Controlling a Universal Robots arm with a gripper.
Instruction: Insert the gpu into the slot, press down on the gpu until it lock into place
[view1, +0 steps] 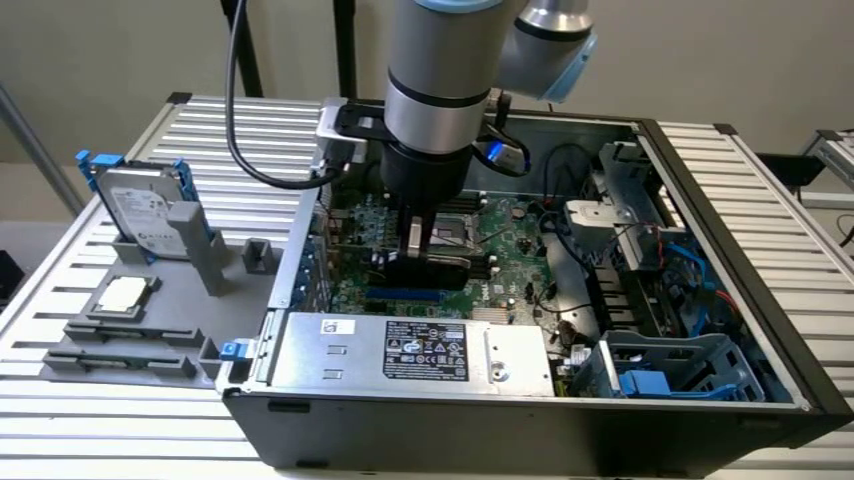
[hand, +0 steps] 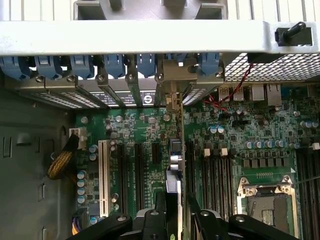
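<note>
My gripper (view1: 430, 262) reaches down into the open computer case and is shut on the gpu (view1: 441, 272), a thin black card held on edge over the motherboard. Just beneath the card's lower edge runs the slot (view1: 400, 296), a narrow blue strip. In the wrist view the gpu (hand: 173, 170) appears edge-on between my fingers (hand: 159, 212), its metal bracket (hand: 172, 82) up against the case's rear wall. The card covers the slot there, so I cannot tell how deep it sits.
A silver power-supply box (view1: 414, 350) lies just in front of the slot. Black memory strips (hand: 217, 175) and the processor socket (hand: 267, 200) sit beside the card, and a white connector (hand: 103, 175) on the other side. Blue clips (hand: 115, 65) line the rear wall. A hard drive (view1: 140, 210) stands outside the case.
</note>
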